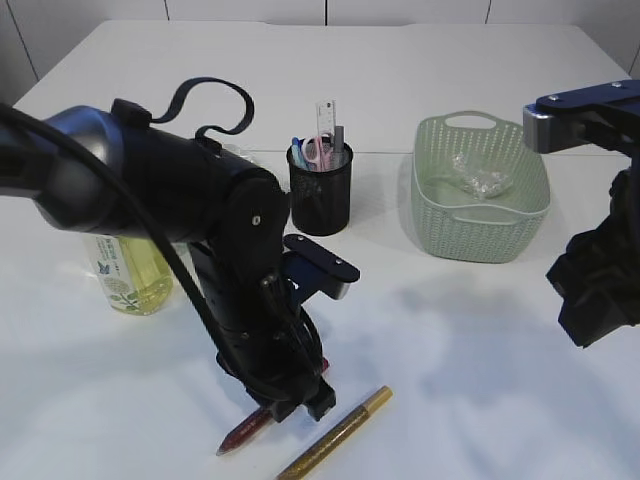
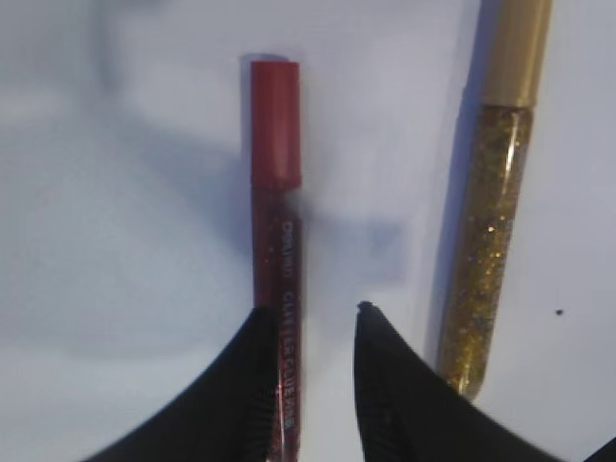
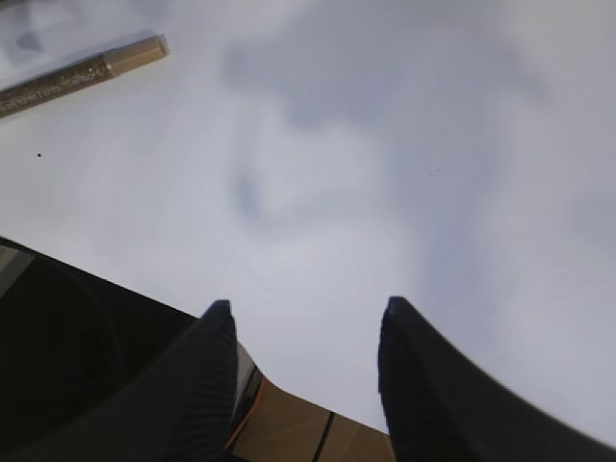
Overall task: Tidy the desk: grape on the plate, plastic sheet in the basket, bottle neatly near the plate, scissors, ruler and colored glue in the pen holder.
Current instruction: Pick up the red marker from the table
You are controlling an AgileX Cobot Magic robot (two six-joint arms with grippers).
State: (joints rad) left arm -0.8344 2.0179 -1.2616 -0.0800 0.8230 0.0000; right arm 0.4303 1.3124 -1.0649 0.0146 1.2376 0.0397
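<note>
A red colored glue pen lies on the white table below my left gripper's open jaws. It lies in line with the left finger, with a gap to the right one. In the exterior view the left gripper points down over the red glue at the front. A gold colored glue pen lies just to its right. The black mesh pen holder holds scissors and a ruler. The plastic sheet is in the green basket. The bottle stands at the left. My right gripper is open and empty. Plate and grape are hidden.
My left arm's bulky black body fills the left middle of the exterior view and hides the table behind it. The gold glue shows far off in the right wrist view. White table lies between the two arms.
</note>
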